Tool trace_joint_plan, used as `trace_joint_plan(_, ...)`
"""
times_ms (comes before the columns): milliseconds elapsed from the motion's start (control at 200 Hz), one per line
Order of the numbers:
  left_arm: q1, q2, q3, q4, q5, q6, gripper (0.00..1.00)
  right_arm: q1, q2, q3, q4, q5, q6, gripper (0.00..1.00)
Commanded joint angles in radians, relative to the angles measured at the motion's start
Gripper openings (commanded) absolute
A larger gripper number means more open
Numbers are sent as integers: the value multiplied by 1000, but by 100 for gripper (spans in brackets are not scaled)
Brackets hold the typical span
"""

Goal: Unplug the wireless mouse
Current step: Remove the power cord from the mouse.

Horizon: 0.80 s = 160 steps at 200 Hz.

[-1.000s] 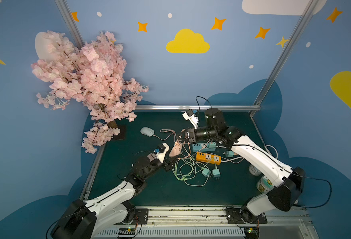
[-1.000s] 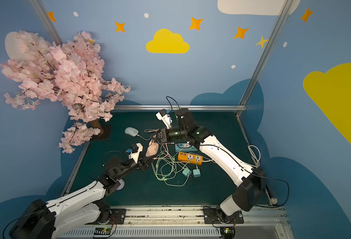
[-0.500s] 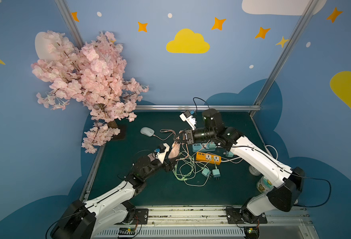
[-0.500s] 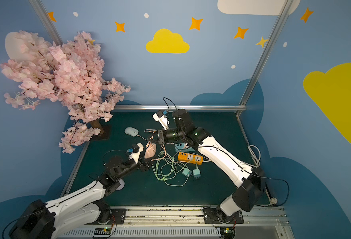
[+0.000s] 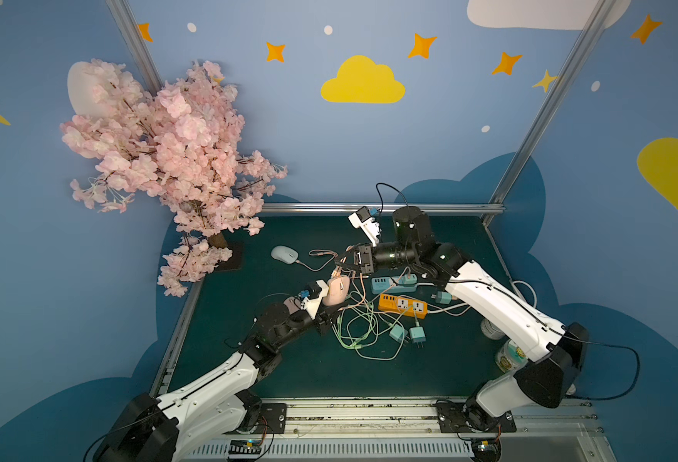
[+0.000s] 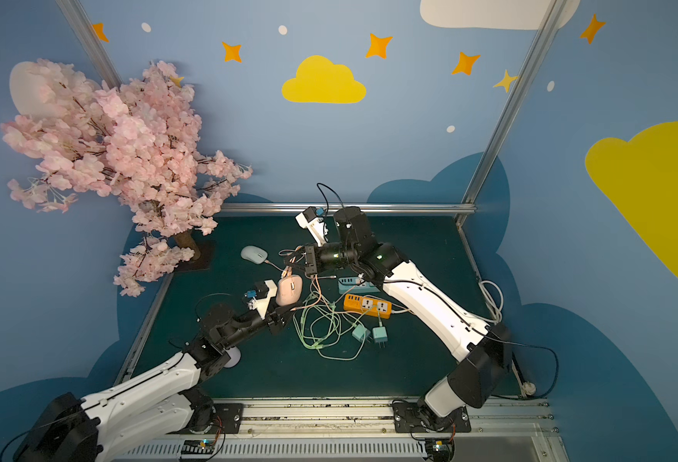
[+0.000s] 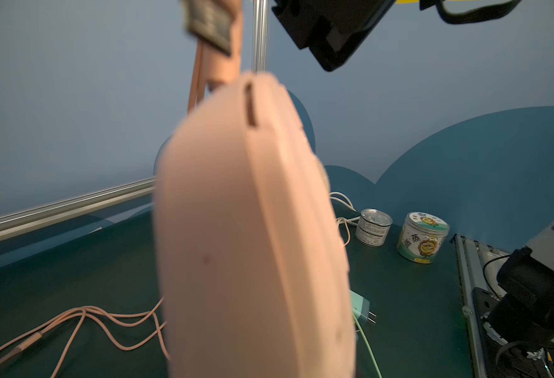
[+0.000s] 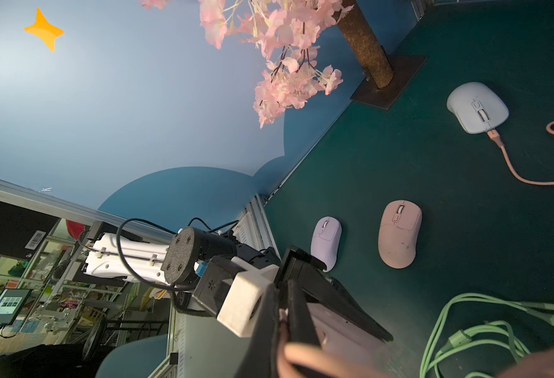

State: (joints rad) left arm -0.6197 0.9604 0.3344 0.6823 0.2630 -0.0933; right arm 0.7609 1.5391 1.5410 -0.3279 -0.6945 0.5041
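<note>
My left hand [image 5: 329,308] grasps the pink mouse [image 5: 336,291], raised at frame centre above the counter [image 5: 369,376]; my right hand [image 5: 351,260], just upper right, is clenched on the pink cable [image 7: 194,85].

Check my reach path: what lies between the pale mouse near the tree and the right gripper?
A pink cable, plugged into the pale mouse, looping toward the right gripper; both top views show it.

White links [image 5: 209,396], black joints [image 5: 549,372], black cables [image 8: 118,240]
</note>
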Motion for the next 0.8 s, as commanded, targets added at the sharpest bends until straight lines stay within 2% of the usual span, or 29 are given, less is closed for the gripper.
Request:
trace_joint_plan(0, 8, -19, 6, 51, 28, -7, 45, 7, 19, 32, -26, -16, -16, 0)
trace_joint_plan(235, 7, -38, 1, 88, 68, -9, 47, 10, 36, 28, -9, -26, -3, 0)
trace_joint_plan(345, 6, -23, 5, 79, 75, 0, 37, 10, 41, 37, -11, -28, -3, 0)
trace_joint_plan(431, 5, -17, -1, 84, 70, -1, 37, 10, 42, 46, -13, -27, -4, 0)
trace_joint_plan(531, 6, -16, -5, 85, 62, -1, 40, 12, 46, 63, -16, -32, 0, 0)
trace_joint_plan(591, 6, -13, -3, 85, 61, -1, 45, 14, 48, 73, -11, -40, 7, 0)
trace_joint_plan(686, 5, -6, 1, 85, 61, -4, 64, 27, 57, 92, -1, -47, 20, 0)
trace_joint_plan(796, 8, -3, 0, 91, 60, -1, 64, 44, 79, 119, 0, -56, 29, 0)
